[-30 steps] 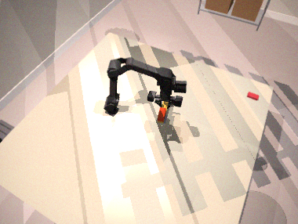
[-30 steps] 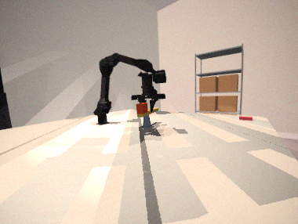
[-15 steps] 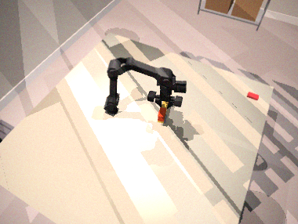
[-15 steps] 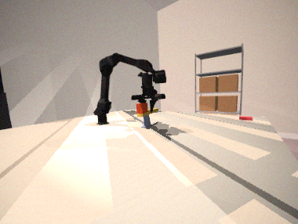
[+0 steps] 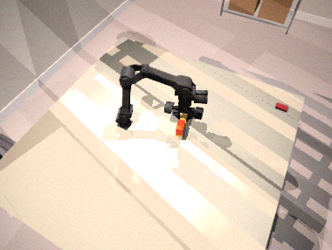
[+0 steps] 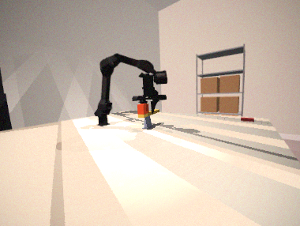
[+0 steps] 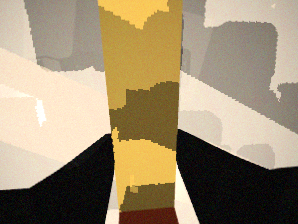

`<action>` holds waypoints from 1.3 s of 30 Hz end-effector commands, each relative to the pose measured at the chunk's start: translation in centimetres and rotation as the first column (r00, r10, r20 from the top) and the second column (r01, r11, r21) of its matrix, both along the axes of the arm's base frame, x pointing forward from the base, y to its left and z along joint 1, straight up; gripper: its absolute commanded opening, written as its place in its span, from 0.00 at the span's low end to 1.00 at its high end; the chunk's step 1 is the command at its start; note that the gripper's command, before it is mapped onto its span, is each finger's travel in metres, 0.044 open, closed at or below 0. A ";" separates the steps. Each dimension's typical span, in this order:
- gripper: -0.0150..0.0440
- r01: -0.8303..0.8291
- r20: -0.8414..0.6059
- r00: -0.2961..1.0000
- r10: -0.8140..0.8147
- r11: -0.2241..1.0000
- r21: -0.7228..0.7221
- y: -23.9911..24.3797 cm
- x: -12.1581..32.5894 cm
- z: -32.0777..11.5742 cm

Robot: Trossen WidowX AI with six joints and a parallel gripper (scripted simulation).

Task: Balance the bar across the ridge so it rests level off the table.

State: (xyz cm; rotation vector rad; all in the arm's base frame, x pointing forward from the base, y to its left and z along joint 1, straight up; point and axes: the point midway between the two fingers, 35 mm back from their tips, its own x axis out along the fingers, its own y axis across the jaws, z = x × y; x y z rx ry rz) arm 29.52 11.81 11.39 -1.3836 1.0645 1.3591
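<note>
The yellow bar carries an orange-red block on its near end. My gripper points down and is shut on the bar, with one black finger on each side of it in the wrist view. The blue-grey ridge stands on the table right under the bar, close to the block end. The bar is clear of the table and looks roughly level. I cannot tell whether its underside touches the ridge top.
A small red block lies far off near the table's edge. The arm's base stands on the table to the left of the ridge. A shelf with brown boxes stands beyond the table. Bands of light and shadow cross the table top.
</note>
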 end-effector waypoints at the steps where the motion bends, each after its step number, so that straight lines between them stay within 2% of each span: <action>1: 0.25 -0.004 -0.001 1.000 0.004 1.000 -0.001 0.0 0.0 0.0; 33: 0.25 0.000 0.000 1.000 0.000 1.000 0.000 0.0 0.0 0.0; 39: 0.52 0.000 0.000 1.000 0.000 1.000 0.000 0.0 0.0 0.0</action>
